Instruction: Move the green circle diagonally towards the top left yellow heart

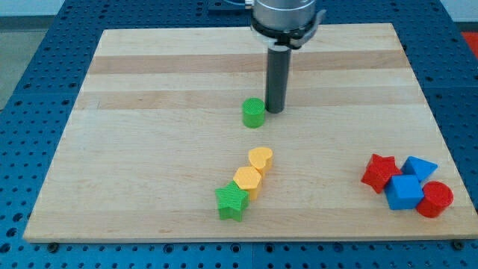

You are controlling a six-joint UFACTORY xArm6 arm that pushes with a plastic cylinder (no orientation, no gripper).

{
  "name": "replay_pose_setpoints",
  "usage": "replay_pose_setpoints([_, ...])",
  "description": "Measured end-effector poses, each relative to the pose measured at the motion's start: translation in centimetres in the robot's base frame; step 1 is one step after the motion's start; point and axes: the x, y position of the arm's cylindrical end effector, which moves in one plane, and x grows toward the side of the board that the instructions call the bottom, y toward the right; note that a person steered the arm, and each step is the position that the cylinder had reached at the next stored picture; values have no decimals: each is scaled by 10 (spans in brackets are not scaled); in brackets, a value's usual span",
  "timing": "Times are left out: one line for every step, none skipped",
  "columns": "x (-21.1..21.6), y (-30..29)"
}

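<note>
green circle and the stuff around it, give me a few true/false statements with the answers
1. My tip sits just to the view's right of the green circle. True.
2. The green circle touches the yellow heart. False: bare board lies between them, the heart lying lower in the view.
3. The yellow heart, the yellow hexagon and the green star form a diagonal chain. True.
4. The red and blue blocks are clustered at the view's top left. False: the red star, two blue blocks and the red cylinder sit at the view's bottom right.
</note>
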Motion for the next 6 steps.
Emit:
replay_pose_setpoints([1,-29])
replay_pose_setpoints([5,-51])
replay_pose_setpoints([-12,-54])
replay_pose_setpoints([-19,-54])
replay_pose_setpoints([-19,-54])
replay_pose_setpoints([-25,-54])
